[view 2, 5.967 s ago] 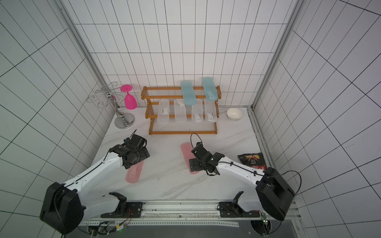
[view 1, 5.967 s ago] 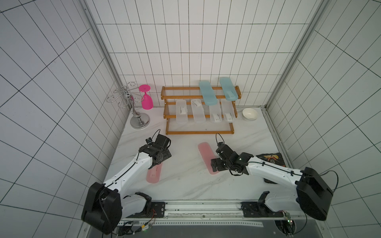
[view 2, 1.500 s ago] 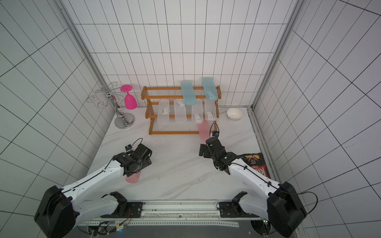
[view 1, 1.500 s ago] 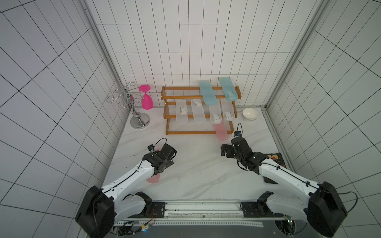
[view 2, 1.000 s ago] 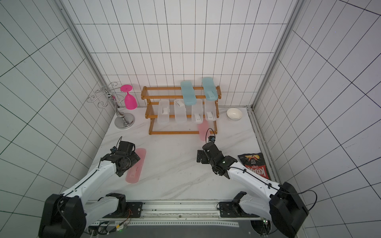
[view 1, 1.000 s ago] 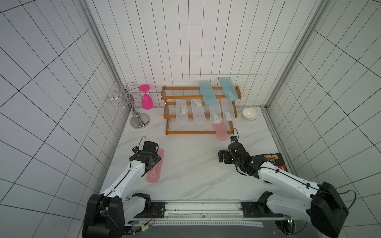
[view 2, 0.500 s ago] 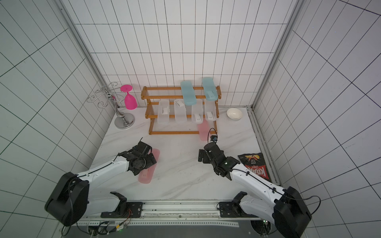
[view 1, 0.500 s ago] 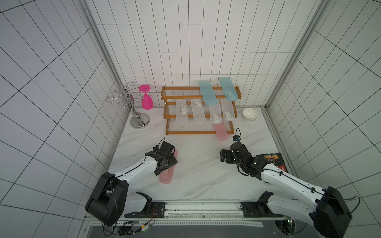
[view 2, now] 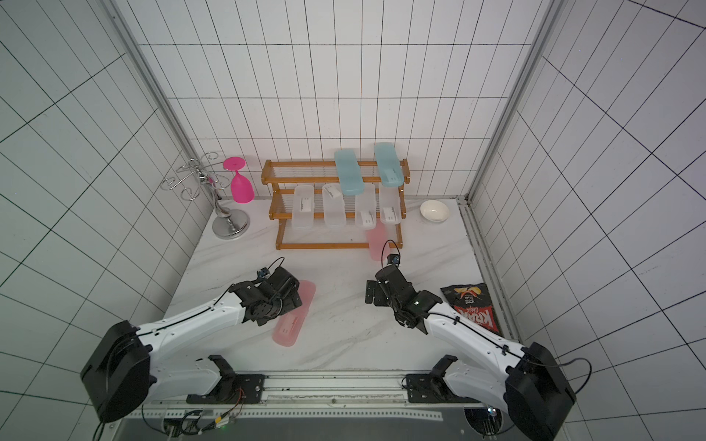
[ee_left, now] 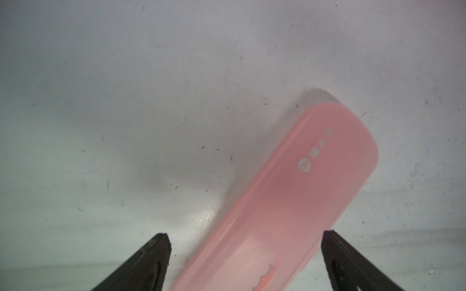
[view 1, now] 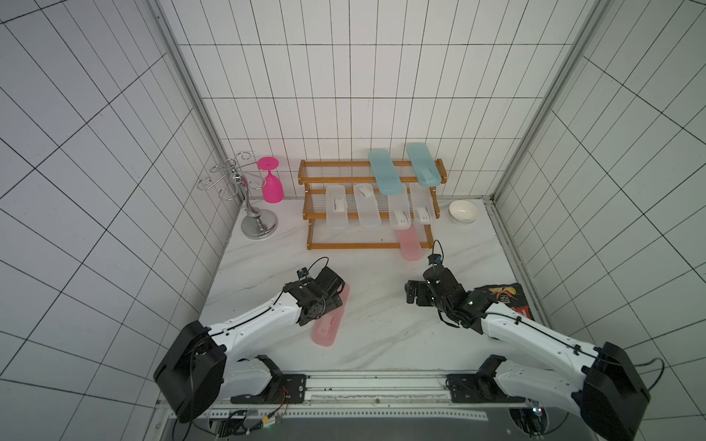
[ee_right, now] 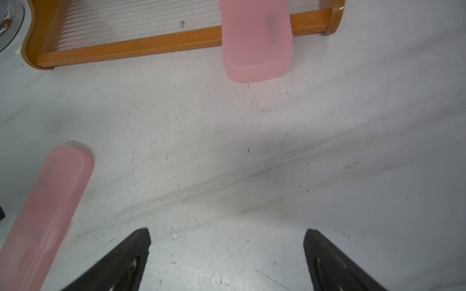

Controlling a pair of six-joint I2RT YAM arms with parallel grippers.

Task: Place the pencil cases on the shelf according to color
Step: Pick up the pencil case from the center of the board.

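The left fingers (ee_left: 141,264) stand wide apart and hold nothing. 1 pink pencil case (ee_left: 290,201) lies flat on the bench (view 1: 382,290) in the gap between them. It crosses the gap aslant and runs out past the tips, its edge just beside 1 finger; whether they touch I cannot tell. In a top view its long axis runs diagonally, the far end toward the shelf (view 1: 344,246) and leaning to the robot's right. The right fingers (ee_right: 121,259) are likewise spread wide and empty, over bare bench. Ahead of them the other pink case (ee_right: 257,42) lies on the shelf's lowest tier, long axis front to back, its near end overhanging the front rail.
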